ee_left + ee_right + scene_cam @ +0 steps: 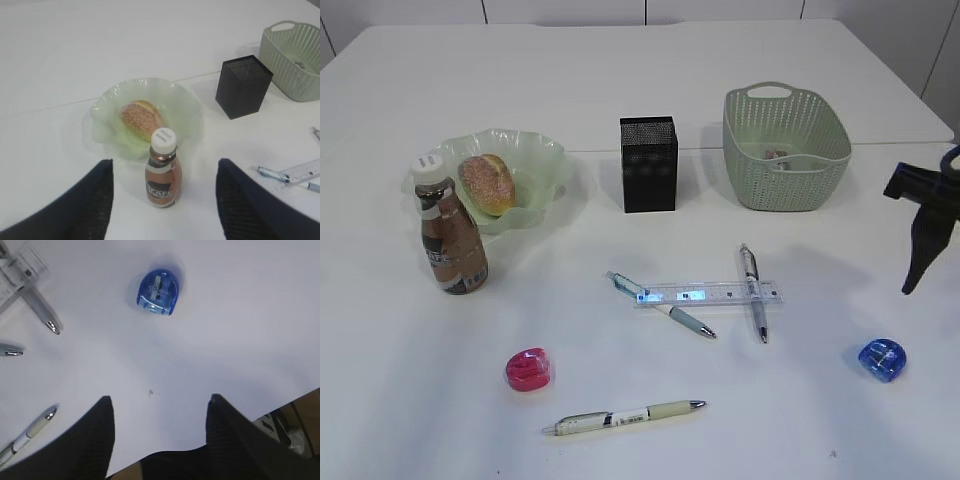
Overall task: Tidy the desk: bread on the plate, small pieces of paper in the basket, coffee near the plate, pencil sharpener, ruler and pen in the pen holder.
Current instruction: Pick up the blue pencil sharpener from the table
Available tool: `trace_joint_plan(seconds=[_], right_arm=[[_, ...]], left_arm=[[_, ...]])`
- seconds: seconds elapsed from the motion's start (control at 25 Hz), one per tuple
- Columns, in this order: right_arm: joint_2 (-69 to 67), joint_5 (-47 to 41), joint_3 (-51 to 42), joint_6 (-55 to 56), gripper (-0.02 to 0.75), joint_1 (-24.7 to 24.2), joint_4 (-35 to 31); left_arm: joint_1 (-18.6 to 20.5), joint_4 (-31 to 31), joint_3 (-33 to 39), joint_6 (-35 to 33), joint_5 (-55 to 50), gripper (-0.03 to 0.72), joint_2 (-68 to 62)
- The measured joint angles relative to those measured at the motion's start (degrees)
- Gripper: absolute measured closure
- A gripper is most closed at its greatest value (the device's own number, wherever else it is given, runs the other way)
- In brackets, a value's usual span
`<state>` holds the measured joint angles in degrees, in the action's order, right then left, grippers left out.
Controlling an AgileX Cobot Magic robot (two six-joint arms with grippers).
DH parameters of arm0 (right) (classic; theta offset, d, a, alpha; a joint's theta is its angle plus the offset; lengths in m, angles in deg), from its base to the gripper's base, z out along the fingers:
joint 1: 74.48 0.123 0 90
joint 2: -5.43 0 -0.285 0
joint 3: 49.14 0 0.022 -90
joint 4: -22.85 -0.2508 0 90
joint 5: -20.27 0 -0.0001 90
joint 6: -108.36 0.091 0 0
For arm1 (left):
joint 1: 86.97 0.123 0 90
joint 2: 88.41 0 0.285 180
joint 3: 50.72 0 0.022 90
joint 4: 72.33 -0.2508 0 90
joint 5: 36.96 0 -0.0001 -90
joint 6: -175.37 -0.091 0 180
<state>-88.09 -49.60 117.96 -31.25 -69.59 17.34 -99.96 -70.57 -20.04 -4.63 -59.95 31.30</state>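
Right gripper (159,440): jaws stood spread, nothing between them, hanging above bare desk (240,330). The blue pencil sharpener (158,291) lay at 12 o'clock from the fingertips, well apart, blade slot up. In the exterior view the same gripper (920,240) hung at the far right edge, sharpener (882,359) at its 7 o'clock.

Left gripper (165,200): jaws also spread and empty. The coffee (163,170) stood upright between the two fingers but untouched, cap toward the plate (186,107) at 12 o'clock, bottle just beside the rim. The bread (141,120) sat on the plate. Both steps looked done.

Further out: pen holder (648,164) at centre, with nothing seen standing in it; basket (786,150) at its 3 o'clock, some paper (778,155) inside. The ruler (710,294) lay across two pens (660,305), (753,291); a third pen (624,416) lay at 6 o'clock and a red sharpener (528,369) at 8 o'clock from the ruler.

Judgement: the blue sharpener was the likely step in hand. The right arm would do best to advance toward 12 o'clock until centred over it, come straight down, and close across the narrow flat sides, since the rounded shell could squirt out. Then carry high enough to clear the holder's rim, and release only when inside the mouth.
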Motion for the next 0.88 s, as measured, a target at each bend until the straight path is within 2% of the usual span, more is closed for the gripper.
trace_joint_plan(seconds=[0.4,0.64,0.88], right_arm=[[-3.69,1.44,0.0,2.0,0.276,0.0,-0.44],[-8.69,2.38,0.0,3.14,0.186,0.0,0.41],[-13.61,4.34,0.0,3.6,0.164,0.0,0.5]], left_arm=[[0.0,0.0,0.0,0.0,-3.49,0.24,0.0],[0.0,-0.13,0.0,0.0,-3.49,0.24,0.0],[0.0,-0.83,0.0,0.0,-3.49,0.241,0.0]])
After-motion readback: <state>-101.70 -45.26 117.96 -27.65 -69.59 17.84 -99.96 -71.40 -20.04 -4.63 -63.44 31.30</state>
